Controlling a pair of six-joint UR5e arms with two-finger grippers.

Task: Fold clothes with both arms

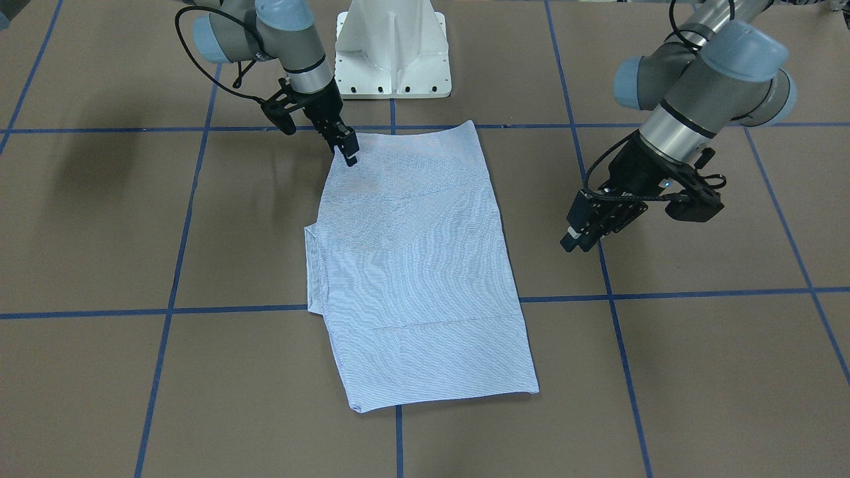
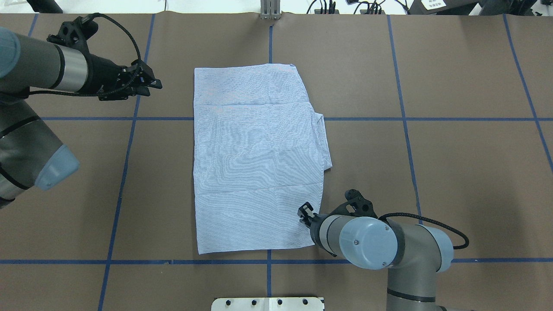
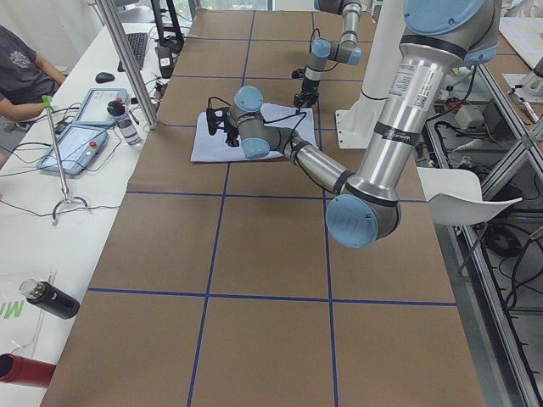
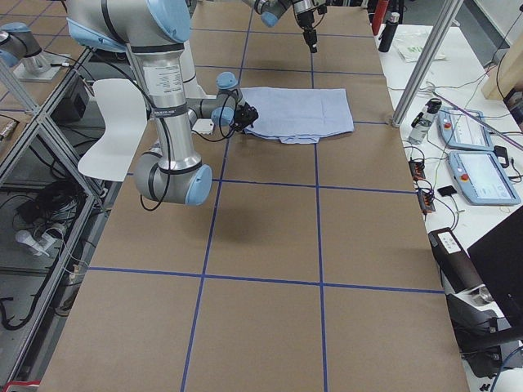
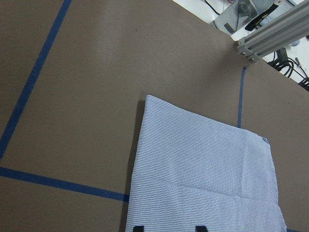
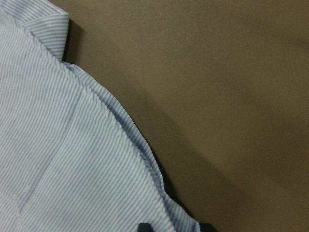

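The right gripper (image 1: 350, 151) is down at the shirt's (image 2: 255, 160) hem, at about 5 o'clock on the cloth in the overhead view. Its wrist camera shows what the wider views do not: two dark fingertips (image 6: 143, 227) stand a little apart with the striped hem running up between them and casting a shadow on the table (image 2: 432, 172). They do not clamp the cloth yet. The left gripper (image 1: 576, 238) hangs in the air off the shirt, at about 10 o'clock from it in the overhead view. In its wrist view its fingertips (image 5: 138, 228) are parted with nothing held, and the shirt's far corner lies flat ahead of them. The shirt is folded into a long rectangle in the middle of the brown table, crossing a blue tape line (image 2: 367, 119). A folded flap (image 2: 324, 142) pokes out at 3 o'clock in the overhead view, and the front-facing view shows that flap at 9 o'clock. That view also shows the white pedestal (image 1: 392, 46) at 12 o'clock beyond the shirt. Only the left side view takes in a seated person (image 3: 21, 76) at a bench.
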